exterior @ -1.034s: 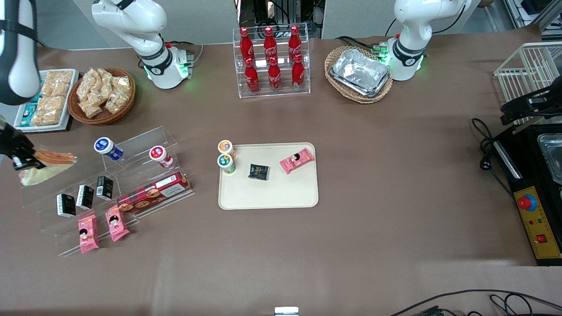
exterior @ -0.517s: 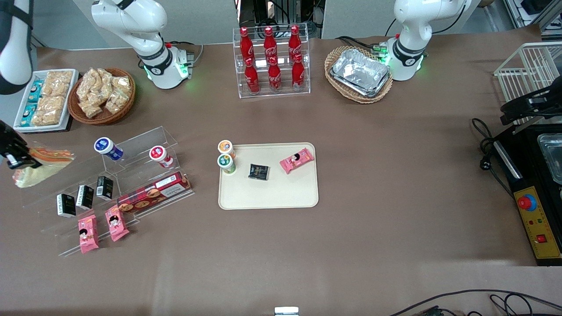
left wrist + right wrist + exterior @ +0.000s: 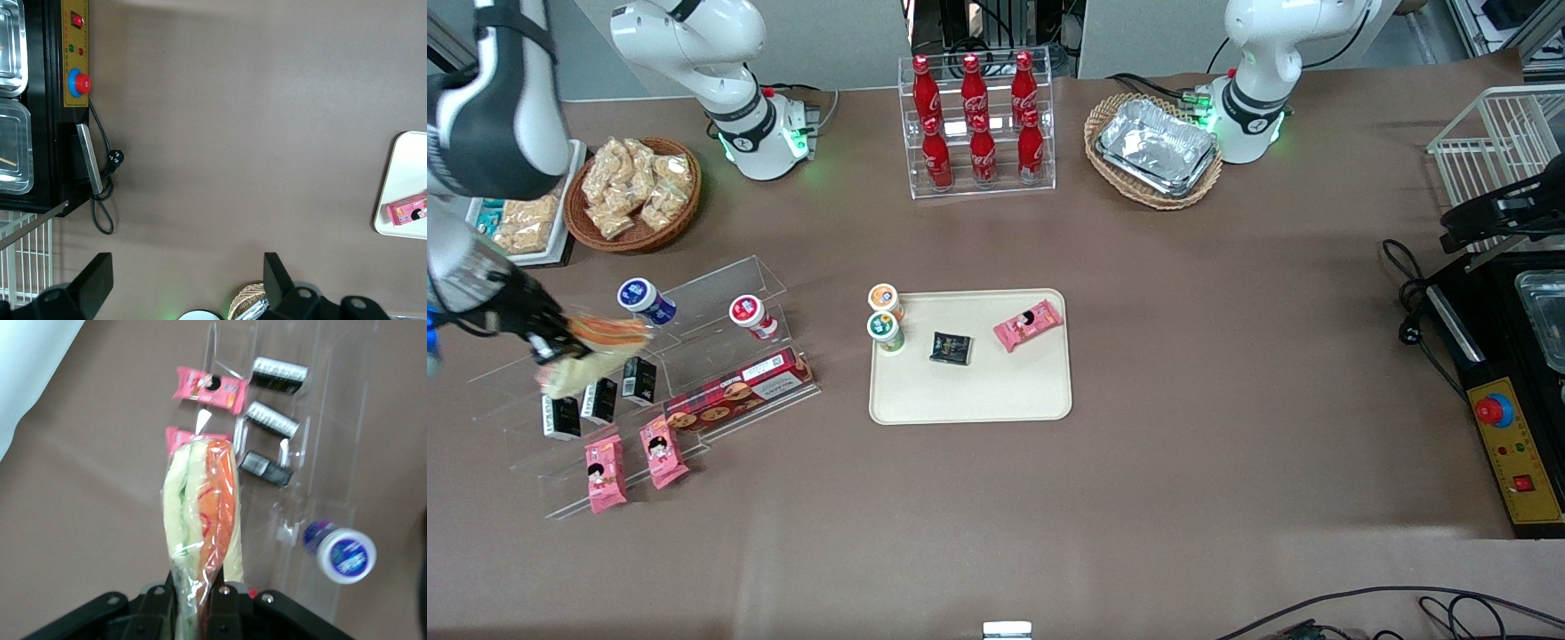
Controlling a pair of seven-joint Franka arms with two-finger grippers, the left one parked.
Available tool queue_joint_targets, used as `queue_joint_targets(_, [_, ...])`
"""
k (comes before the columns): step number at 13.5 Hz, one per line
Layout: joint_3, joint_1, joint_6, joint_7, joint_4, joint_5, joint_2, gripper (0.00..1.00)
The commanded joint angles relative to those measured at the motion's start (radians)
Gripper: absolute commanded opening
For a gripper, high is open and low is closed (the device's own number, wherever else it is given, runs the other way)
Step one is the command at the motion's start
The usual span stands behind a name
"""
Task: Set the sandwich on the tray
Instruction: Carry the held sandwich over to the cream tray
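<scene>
Above the clear display steps (image 3: 649,373) at the working arm's end of the table, the gripper (image 3: 547,348) is clamped on the wrapped sandwich (image 3: 591,351), held off the surface over small black boxes (image 3: 268,420). Toward the table's middle, well apart, lies the tray (image 3: 996,391).

tool (image 3: 547,342) shut on sandwich (image 3: 591,351), above clear stepped rack (image 3: 649,382) | bare table (image 3: 836,356) between rack and tray (image 3: 969,391) | two cups (image 3: 884,317) stand on tray's far left corner | tray's front half open
</scene>
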Motion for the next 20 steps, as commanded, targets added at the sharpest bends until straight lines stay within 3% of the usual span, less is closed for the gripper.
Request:
queue_joint_targets(1, [-0.006,0.133,-0.031,0.212,0.145,0.013,0.152,0.06])
queue_joint_targets(7, [-0.002,0.317,0.002,0.575,0.363,0.024,0.419,0.06])
queue_joint_targets(13, [-0.007,0.498,0.301,0.926,0.389,0.021,0.605,0.06])
queue_joint_targets(20, [0.011,0.552,0.383,1.162,0.419,0.029,0.724,0.07])
